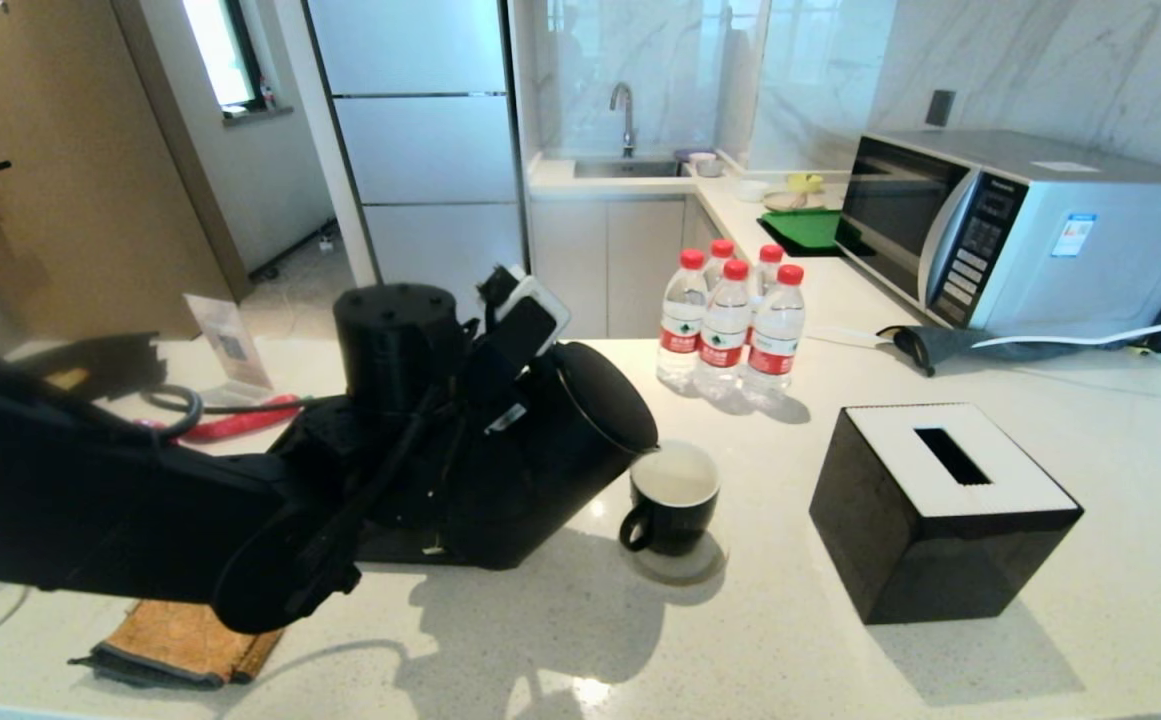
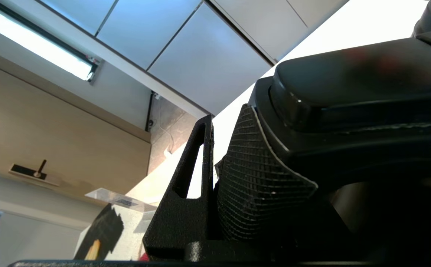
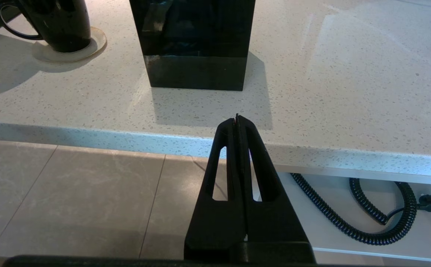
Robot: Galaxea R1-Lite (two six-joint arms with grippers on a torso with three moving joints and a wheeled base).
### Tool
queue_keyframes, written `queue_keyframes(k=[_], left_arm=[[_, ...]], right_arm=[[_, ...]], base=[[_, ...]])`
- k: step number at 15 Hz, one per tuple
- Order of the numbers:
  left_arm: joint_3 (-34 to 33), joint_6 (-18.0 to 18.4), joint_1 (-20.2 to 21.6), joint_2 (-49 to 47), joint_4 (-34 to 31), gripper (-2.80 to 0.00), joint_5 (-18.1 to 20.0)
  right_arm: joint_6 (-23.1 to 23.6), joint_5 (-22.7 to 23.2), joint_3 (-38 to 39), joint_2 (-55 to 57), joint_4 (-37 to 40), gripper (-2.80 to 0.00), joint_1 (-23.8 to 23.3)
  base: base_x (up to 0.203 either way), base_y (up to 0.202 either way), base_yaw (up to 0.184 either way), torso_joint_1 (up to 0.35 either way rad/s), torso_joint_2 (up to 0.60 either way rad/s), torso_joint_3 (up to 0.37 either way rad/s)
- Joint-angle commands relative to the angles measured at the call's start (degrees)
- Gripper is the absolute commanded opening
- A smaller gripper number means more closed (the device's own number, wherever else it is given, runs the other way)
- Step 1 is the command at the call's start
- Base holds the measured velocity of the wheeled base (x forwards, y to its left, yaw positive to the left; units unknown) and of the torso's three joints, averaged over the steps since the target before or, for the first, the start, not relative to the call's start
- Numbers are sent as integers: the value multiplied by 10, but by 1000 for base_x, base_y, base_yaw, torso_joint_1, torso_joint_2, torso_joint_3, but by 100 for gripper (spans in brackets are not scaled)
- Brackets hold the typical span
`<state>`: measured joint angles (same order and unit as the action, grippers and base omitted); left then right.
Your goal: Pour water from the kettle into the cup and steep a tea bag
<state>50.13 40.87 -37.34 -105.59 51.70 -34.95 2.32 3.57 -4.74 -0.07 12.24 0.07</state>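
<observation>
My left gripper (image 2: 215, 163), clamped on the kettle (image 1: 540, 460) handle, tilts its spout over the cup (image 1: 673, 497); my right gripper (image 3: 237, 122) is closed, empty.

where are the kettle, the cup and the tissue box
kettle (image 1: 540, 470), head view, on its tilted black side wall
cup (image 1: 673, 515), head view, on its glossy black outer wall
tissue box (image 1: 915, 550), head view, on its black front face
</observation>
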Motion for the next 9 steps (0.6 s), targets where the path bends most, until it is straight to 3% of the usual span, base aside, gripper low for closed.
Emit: queue_keyframes(k=[1,9], left_arm=[[-1,8,-1,-2,3,-280,-2],[3,23,-1,-3,3,-280,-2]], right_arm=[[1,0,0,1,1,-280,0],[1,0,0,1,1,-280,0]], base=[[0,0,0,0,0,0],[0,0,0,0,0,0]])
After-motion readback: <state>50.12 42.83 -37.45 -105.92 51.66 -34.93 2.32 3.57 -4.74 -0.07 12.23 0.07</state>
